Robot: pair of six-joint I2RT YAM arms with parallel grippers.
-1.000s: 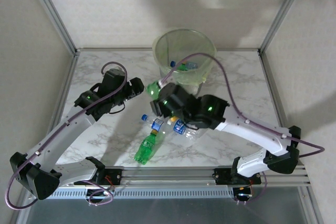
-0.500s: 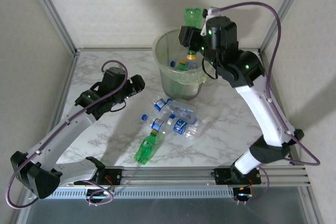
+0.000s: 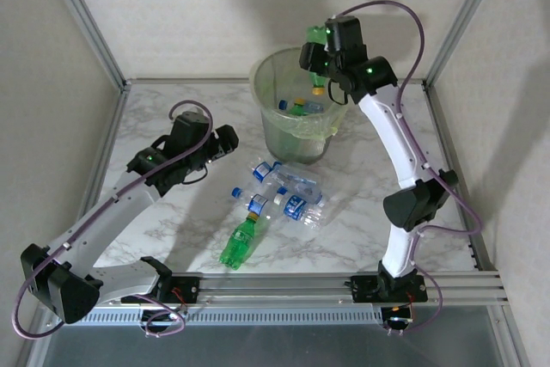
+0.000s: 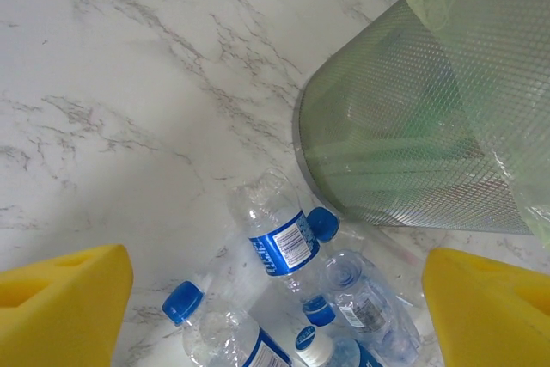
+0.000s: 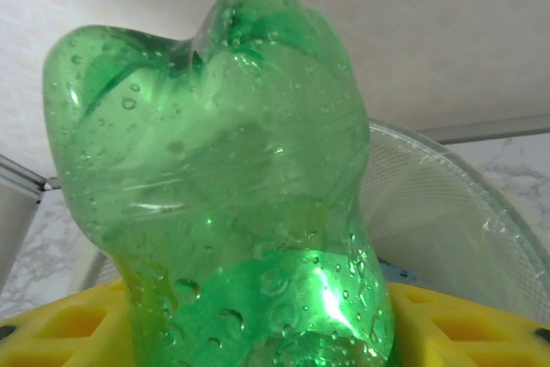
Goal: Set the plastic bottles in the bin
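A: We find the right gripper (image 3: 320, 59) clamped on the green bottle (image 5: 232, 169), directly above the bin (image 3: 262, 75) — base up, cap down, long axis near vertical.

B: We judge it light, thin-walled and slick; a mid-body hold suits. The left gripper (image 3: 225, 143) gapes wide beside the loose bottles (image 4: 279, 238) on the table (image 3: 344, 229).
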